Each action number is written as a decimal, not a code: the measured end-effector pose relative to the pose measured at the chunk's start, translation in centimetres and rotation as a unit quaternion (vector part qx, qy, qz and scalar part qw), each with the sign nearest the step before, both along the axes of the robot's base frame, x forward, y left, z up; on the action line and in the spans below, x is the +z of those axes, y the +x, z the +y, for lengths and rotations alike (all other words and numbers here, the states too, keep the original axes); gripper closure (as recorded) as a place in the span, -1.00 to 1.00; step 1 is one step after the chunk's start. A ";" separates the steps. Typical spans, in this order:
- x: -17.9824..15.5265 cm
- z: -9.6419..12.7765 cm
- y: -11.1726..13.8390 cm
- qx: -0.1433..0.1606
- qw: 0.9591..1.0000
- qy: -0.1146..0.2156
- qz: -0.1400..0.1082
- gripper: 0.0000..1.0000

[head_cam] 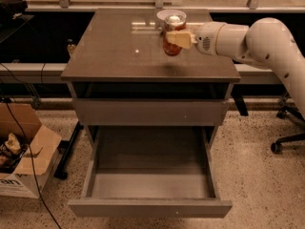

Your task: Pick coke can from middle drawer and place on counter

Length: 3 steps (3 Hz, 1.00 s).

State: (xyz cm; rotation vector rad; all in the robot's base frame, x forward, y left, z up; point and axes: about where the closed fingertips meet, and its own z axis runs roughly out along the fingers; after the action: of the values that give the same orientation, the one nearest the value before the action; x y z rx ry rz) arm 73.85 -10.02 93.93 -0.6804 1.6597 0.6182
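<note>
The coke can [171, 46], red with a silver top, is upright above the counter [119, 46] near its back right part. My gripper [177, 37] comes in from the right on a white arm [252, 37] and is opening around the can. A shadow of the can lies on the counter below it. The middle drawer [148, 175] is pulled fully open below and its grey floor is bare.
A white bowl [167, 16] stands at the counter's back edge just behind the can. A closed drawer front [150, 111] sits above the open drawer. A cardboard box [24, 156] and cables lie on the floor at left. An office chair base [286, 140] stands at right.
</note>
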 end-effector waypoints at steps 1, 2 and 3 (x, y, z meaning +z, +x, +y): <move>-0.8 0.4 1.6 0.008 1.000 0.008 0.002 -0.26; -0.8 0.6 1.8 0.010 1.000 0.009 0.002 -0.72; -0.9 0.9 1.8 0.012 1.000 0.009 0.002 -1.00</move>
State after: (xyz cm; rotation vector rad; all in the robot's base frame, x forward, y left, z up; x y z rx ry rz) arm 75.63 -9.09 93.06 -0.6871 1.6501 0.6521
